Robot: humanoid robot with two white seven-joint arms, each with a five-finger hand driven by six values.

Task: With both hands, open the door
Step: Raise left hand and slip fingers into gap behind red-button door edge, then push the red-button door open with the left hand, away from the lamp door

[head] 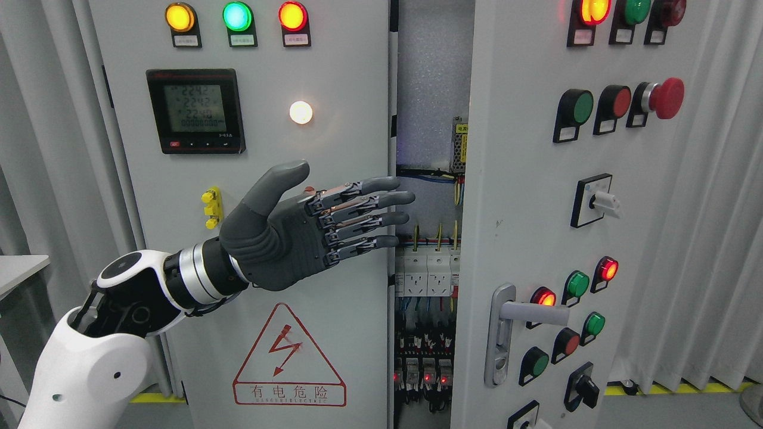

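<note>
A grey electrical cabinet fills the head view. Its left door (250, 179) carries four lit lamps, a digital meter and a red hazard triangle. Its right door (524, 208) stands ajar, swung toward me, with a silver lever handle (512, 325) low on its left edge. Between the doors a gap shows breakers and wiring (426, 280). My left hand (357, 217) hovers in front of the left door, palm toward me, fingers straight and spread, the fingertips (402, 198) reaching the door's right edge at the gap. It holds nothing. My right hand is out of view.
Buttons, lamps, a red mushroom stop button (664, 98) and rotary switches cover the right door. Grey curtains hang on both sides. A table corner (18, 271) shows at the left. Yellow floor tape (673, 388) runs along the base.
</note>
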